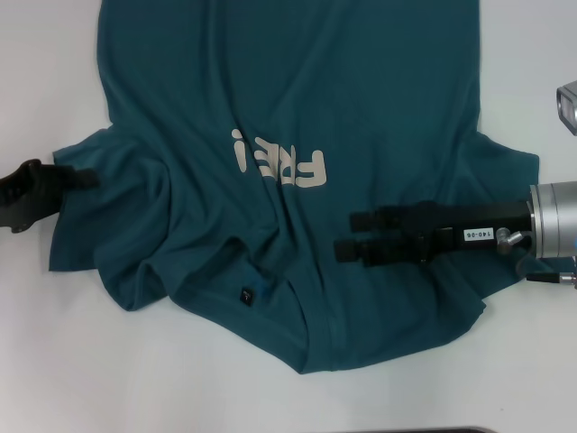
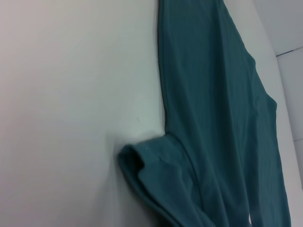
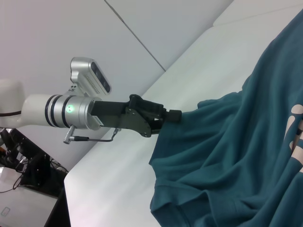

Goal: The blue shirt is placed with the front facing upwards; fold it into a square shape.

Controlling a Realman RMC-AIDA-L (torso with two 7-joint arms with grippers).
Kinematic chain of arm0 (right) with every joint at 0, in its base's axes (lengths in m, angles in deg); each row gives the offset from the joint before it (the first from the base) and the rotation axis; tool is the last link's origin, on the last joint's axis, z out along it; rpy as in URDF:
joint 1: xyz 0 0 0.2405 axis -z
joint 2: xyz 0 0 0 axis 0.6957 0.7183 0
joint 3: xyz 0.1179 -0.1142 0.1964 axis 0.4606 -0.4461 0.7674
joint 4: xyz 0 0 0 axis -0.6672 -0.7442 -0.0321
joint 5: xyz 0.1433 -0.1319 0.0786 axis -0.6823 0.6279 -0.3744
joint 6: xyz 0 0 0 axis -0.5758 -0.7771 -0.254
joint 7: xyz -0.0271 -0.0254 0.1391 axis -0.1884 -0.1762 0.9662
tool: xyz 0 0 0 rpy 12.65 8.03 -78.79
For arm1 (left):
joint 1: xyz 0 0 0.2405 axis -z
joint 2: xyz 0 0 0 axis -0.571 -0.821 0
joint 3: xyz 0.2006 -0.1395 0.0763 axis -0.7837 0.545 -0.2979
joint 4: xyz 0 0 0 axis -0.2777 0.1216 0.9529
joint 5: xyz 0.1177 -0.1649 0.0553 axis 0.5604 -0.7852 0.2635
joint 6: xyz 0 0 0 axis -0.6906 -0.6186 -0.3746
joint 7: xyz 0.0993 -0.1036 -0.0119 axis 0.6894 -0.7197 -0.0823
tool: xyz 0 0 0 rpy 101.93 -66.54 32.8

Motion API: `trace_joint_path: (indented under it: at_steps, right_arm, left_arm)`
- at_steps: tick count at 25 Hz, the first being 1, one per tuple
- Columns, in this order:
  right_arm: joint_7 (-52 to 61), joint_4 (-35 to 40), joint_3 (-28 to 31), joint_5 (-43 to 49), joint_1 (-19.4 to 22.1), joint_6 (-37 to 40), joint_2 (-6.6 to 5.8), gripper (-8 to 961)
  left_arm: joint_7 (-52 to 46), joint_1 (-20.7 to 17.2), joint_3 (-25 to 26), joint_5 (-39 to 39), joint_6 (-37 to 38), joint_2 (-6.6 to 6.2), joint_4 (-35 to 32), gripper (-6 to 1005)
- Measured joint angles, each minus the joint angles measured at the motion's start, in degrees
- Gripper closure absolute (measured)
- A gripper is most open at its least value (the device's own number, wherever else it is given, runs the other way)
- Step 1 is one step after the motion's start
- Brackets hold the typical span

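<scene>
The blue shirt lies front up on the white table, with its off-white "FREE!" letters upside down to me and the black neck tag near the front. The cloth is rumpled around the collar and the left sleeve. My left gripper is at the left sleeve's edge; in the right wrist view the left gripper is closing on that edge of the shirt. My right gripper is open over the shirt below the letters. The left wrist view shows the sleeve, the shirt's side edge and bare table.
Bare white table surrounds the shirt on the left, right and front. The table's front edge runs along the bottom of the head view. Beyond the table's edge in the right wrist view is clutter on the floor.
</scene>
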Motion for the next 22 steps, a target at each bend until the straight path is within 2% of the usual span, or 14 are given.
trace_joint_path:
  at_steps: [5, 12, 14, 19, 20, 22]
  right_arm:
    - [0.46, 0.12, 0.00, 0.01, 0.00, 0.02, 0.00, 50]
    - [0.47, 0.17, 0.15, 0.01, -0.06, -0.03, 0.00, 51]
    - [0.47, 0.17, 0.17, 0.01, -0.07, -0.08, 0.00, 52]
    - [0.46, 0.18, 0.18, 0.01, -0.06, -0.10, 0.00, 53]
    - [0.46, 0.18, 0.18, 0.01, -0.05, -0.11, 0.00, 53]
    - [0.45, 0.18, 0.18, 0.01, -0.04, -0.14, 0.00, 53]
  left_arm:
    - [0.02, -0.44, -0.11, 0.27, 0.14, -0.08, 0.04, 841]
    - [0.51, -0.95, 0.26, 1.54, 1.42, -0.91, 0.11, 948]
    - [0.28, -1.47, 0.55, 1.54, 1.52, -1.54, 0.17, 978]
    - [-0.58, -2.93, 1.43, 1.46, 1.50, -3.26, 0.84, 974]
    - [-0.58, -2.93, 1.43, 1.46, 1.50, -3.26, 0.84, 974]
    - [-0.90, -3.28, 2.18, 1.59, 1.49, -4.32, 1.16, 974]
